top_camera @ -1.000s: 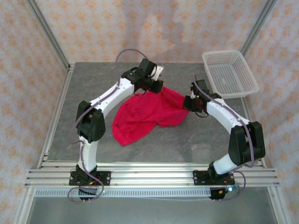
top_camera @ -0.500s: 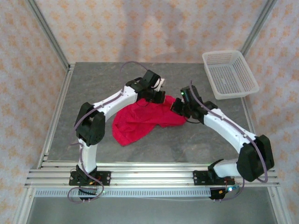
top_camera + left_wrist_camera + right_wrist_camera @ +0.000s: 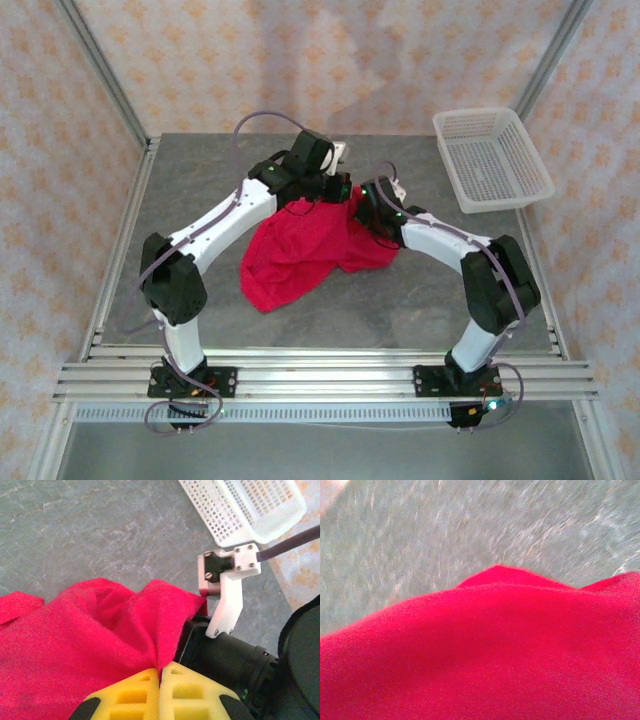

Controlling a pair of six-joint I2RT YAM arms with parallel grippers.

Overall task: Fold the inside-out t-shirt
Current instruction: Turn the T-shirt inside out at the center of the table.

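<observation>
Fabric of the red t-shirt (image 3: 75, 630) is sitting pinched between closed left fingers (image 3: 132, 695), bottom of the wrist frame; overhead, right fingers (image 3: 365, 203) are hanging at its top edge, opening untellable.

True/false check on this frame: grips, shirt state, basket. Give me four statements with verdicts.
1. The left gripper is shut on the t-shirt. True.
2. The white basket touches the t-shirt. False: the white basket stands apart from it, at the far right corner of the table.
3. The t-shirt is folded into a neat rectangle. False: it lies bunched and crumpled on the table.
4. The right gripper is at the t-shirt's far right edge, close to the left gripper. True.
</observation>
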